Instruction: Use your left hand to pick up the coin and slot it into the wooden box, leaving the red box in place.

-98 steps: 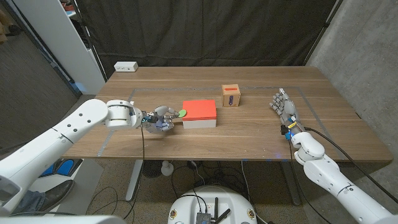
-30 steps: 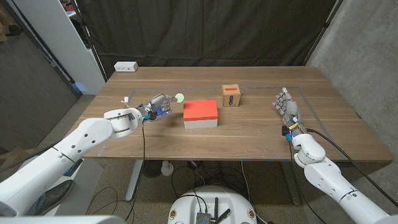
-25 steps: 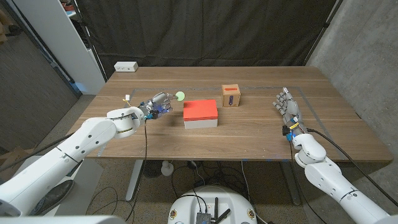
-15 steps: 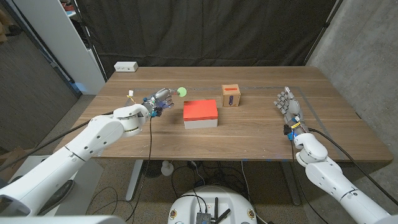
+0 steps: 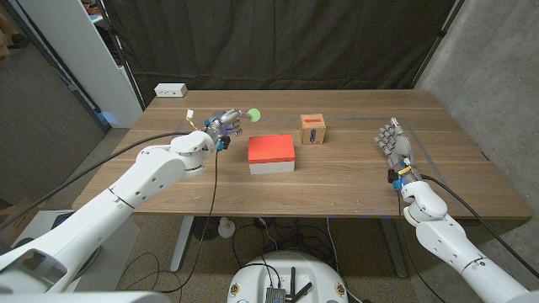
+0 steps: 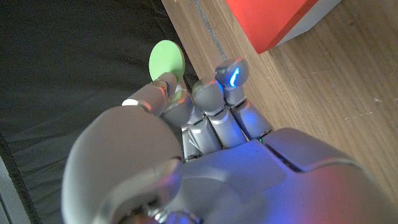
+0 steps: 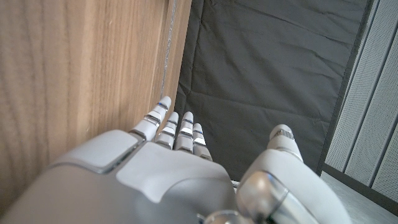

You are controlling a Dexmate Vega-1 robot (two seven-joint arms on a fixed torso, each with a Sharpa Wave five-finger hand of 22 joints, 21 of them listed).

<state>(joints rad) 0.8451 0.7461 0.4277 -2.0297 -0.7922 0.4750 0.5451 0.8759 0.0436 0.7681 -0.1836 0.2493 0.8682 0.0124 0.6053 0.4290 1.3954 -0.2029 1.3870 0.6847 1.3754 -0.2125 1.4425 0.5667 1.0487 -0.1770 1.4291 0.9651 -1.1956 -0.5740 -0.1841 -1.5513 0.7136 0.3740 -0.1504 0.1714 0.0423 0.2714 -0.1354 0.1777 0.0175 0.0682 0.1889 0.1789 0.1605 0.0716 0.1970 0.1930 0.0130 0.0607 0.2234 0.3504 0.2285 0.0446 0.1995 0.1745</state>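
— Wooden table (image 5: 337,181), carrying red box (image 5: 270,150) mid-way, wooden box (image 5: 313,129) just behind-right of it.
— Left hand (image 5: 226,124) raised behind-left of red box, pinching green coin (image 5: 253,114). Right hand (image 5: 395,145) far right, fingers straight, holding nothing.

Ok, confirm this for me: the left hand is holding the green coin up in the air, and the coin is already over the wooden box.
Not quite. The left hand does hold the green coin up, but the coin is not over the wooden box. The head view shows it well short of that, behind the red box's far left corner.
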